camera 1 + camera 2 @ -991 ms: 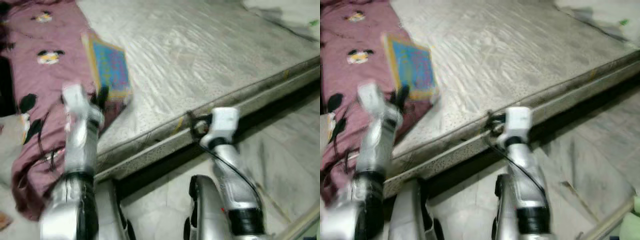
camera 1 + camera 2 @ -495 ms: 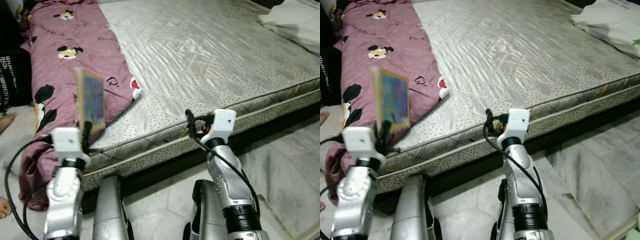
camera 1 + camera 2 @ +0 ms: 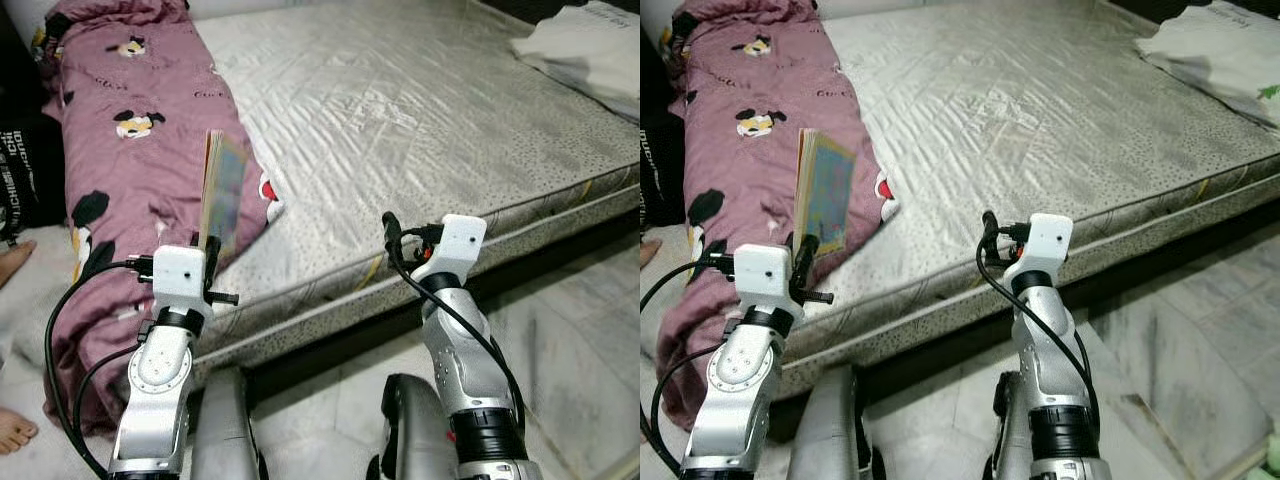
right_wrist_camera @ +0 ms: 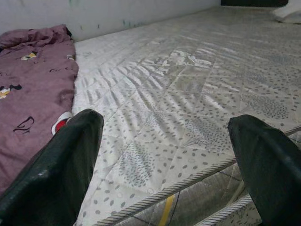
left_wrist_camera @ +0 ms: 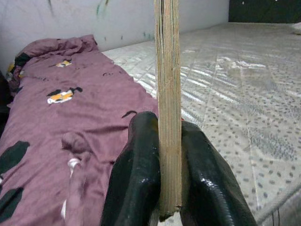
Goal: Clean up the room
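**A:** Two grippers up front here. The left gripper (image 5: 162, 188) sits at the lower left of the head views, black fingers (image 5: 138, 174) clamped tight on the bottom edge of a thin colourful picture book (image 3: 222, 192), which stands upright and edge-on, just over the side of the maroon cartoon-print blanket (image 3: 130, 130).

**B:** And the other one?

**A:** The right gripper (image 4: 164, 160) is around the middle of the frame, fingers spread wide with nothing between them, right at the near edge of the big grey patterned mattress (image 3: 420, 110). That mattress covers most of the upper frame, the blanket runs down its left side and spills onto the floor.

**B:** Anything else lying around?

**A:** A white pillow (image 3: 590, 50) in the upper right corner, and a person's bare foot (image 3: 15, 432) at the lower left edge on the pale marble floor (image 3: 580, 330).
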### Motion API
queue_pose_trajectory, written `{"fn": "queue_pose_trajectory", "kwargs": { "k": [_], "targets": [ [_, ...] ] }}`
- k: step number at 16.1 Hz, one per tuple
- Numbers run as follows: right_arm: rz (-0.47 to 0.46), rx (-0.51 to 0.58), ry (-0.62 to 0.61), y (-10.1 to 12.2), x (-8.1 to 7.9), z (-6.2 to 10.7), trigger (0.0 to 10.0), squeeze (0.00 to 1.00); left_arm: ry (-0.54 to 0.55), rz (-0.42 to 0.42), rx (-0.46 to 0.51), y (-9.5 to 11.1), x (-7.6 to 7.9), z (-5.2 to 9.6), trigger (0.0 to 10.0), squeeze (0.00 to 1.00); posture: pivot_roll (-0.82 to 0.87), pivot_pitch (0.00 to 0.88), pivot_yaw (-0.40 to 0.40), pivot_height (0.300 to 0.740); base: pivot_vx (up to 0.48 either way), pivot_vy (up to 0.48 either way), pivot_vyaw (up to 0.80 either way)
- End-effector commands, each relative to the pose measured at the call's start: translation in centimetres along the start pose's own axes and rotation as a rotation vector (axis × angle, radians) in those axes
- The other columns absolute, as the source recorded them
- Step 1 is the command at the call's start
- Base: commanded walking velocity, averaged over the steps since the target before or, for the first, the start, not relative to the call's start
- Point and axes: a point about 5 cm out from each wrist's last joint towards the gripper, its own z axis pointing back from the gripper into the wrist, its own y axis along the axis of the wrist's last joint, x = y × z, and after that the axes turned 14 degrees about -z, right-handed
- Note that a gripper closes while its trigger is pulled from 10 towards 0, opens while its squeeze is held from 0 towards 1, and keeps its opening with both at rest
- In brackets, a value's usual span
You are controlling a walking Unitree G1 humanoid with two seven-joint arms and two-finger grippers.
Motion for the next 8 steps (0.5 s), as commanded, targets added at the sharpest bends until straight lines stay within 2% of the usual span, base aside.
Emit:
{"fn": "queue_pose_trajectory", "kwargs": {
  "k": [1, 4, 5, 6, 8],
  "targets": [
    [-0.008, 0.017, 0.004, 0.54, -0.03, 0.06, 10.0, 0.0, 0.013, -0.005, 0.056, 1.33, -0.32, -0.22, 10.0, 0.0, 0.09, 0.0, 0.017, 0.645, 0.0, 0.0, 0.0],
    [-0.005, 0.016, 0.005, 0.63, -0.07, -0.14, 10.0, 0.0, 0.004, 0.037, 0.041, 1.22, 0.13, -0.04, 10.0, 0.0, 0.09, 0.0, 0.014, 0.678, 0.0, 0.0, 0.0],
    [-0.002, 0.017, 0.005, 0.68, -0.07, -0.19, 10.0, 0.0, 0.005, 0.034, 0.044, 1.3, 0.13, -0.04, 10.0, 0.0, 0.09, 0.0, 0.011, 0.688, 0.0, 0.0, 0.0],
    [0.003, 0.019, 0.001, 0.74, 0.04, -0.25, 10.0, 0.0, 0.004, -0.012, 0.058, 1.45, 0.17, -0.11, 10.0, 0.0, 0.09, 0.0, 0.004, 0.702, 0.0, 0.0, 0.0],
    [0.011, 0.016, -0.005, 0.69, 0.2, -0.25, 10.0, 0.0, -0.001, -0.008, 0.043, 1.16, 0.49, -0.21, 10.0, 0.0, 0.09, 0.0, 0.0, 0.731, 0.0, 0.0, 0.0]
  ]
}}
